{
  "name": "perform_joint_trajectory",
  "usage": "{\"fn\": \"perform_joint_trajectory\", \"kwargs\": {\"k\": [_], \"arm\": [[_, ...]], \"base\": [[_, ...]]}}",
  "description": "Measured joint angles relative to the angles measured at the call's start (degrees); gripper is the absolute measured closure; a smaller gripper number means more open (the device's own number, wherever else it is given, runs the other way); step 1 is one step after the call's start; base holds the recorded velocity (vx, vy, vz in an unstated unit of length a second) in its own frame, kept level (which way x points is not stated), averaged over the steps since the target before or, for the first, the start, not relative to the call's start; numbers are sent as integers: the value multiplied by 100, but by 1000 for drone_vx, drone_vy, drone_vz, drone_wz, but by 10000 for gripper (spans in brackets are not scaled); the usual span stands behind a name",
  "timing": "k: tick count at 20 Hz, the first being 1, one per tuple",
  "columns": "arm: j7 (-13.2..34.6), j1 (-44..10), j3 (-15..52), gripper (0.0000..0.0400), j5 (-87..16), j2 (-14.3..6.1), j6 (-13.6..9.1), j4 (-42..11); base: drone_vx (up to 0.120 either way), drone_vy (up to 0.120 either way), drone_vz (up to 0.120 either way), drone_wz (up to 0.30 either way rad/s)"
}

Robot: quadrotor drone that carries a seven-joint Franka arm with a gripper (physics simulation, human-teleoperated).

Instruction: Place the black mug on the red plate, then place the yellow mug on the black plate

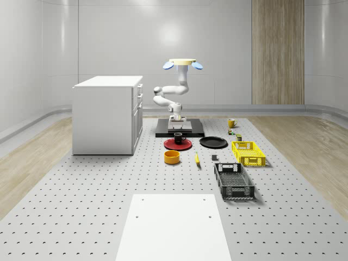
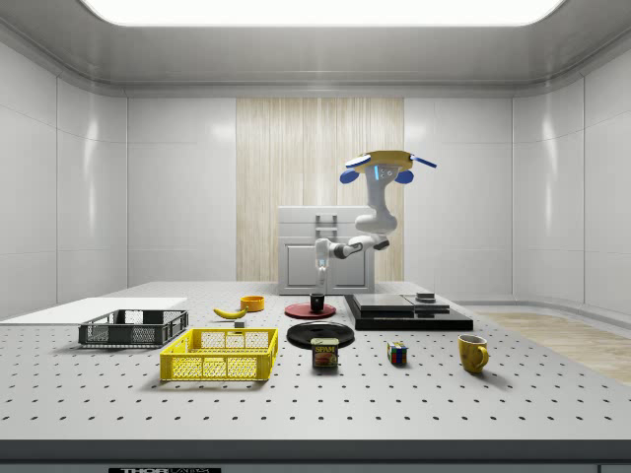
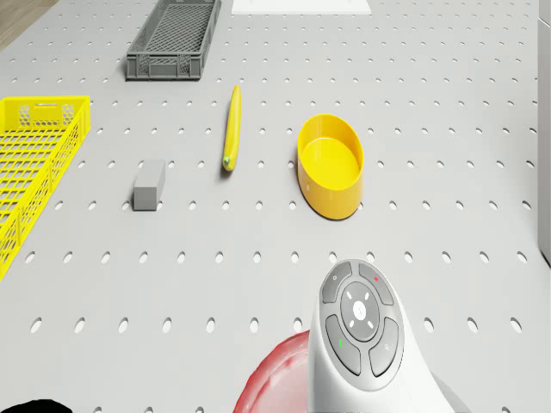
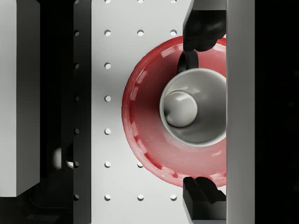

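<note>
— Black mug (image 4: 194,107) is standing on the red plate (image 4: 145,140); tool (image 4: 202,109) spread around it, drone (image 1: 182,63) hovering above.
— Lifting crooked, a finger could clip the handle at twelve o'clock and tip it.

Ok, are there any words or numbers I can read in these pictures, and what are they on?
"SPAM": seemingly, on the small tin with the yellow label; tiny, so not certain.
"THORLABS": probably, on the front edge of the grey perforated table; cut off by the picture's edge.
Grey button pad on the white arm: small marks, no readable words.
I can read nothing else.
</note>
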Motion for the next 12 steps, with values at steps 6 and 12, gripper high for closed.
{"fn": "perform_joint_trajectory", "kwargs": {"k": [6,12], "arm": [[-3,9,16,1,12,3,-14,-11],[-5,13,19,0,14,6,-20,-14]], "base": [[-100,120,0,0],[-53,120,0,0]]}}
